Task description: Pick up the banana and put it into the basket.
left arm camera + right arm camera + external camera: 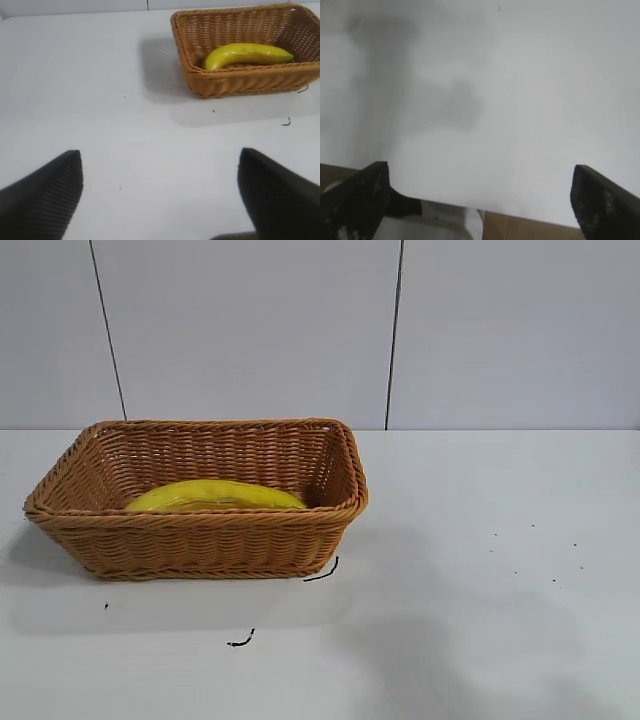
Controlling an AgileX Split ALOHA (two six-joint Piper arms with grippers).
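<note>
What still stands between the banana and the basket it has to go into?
Nothing visible: the banana already lies inside the basket, on its floor. Both end effectors are open and apart from it over bare table.

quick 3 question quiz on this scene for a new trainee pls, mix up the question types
1. True or false: the banana lies inside the basket.
2. The right end effector is: A) shut on the banana, B) open and empty over the table, C) gripping the basket rim.
3. Fill in: in the exterior view, the basket sits on the ____ side of the table.

Key: 1 true; 2 B; 3 left.
</note>
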